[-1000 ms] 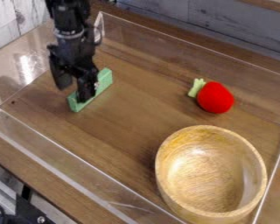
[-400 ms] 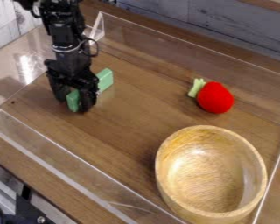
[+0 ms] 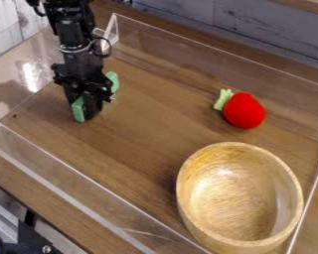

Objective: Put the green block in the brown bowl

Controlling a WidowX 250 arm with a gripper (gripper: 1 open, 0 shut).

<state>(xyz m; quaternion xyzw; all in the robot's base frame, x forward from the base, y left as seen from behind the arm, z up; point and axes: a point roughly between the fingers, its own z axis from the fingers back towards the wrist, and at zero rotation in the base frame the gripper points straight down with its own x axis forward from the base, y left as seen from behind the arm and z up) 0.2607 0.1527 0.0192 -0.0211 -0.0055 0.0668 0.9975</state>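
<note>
Nearest the camera sat the brown bowl [image 3: 240,204], empty, at the lower right of the wooden counter [image 3: 162,119]. Beyond it, toward the right edge, lay a red strawberry toy [image 3: 241,110] with a small green top, well apart from everything else. Farthest back, at the upper left, the gripper [image 3: 86,101] pointed straight down over the green block [image 3: 92,95], which was held just off the counter with its long axis running diagonally from near-left to far-right. Its black fingers straddled the middle of the bar across its short width, narrowed in against its sides; they had hold of it, since the block had risen slightly off the surface with the gripper. Only the block's two ends showed green past the fingers. From there the bowl lay diagonally toward the lower right, across open wood. Nothing stood on that line; the strawberry toy sat off to the far side, likely clear of a direct carry.
</note>
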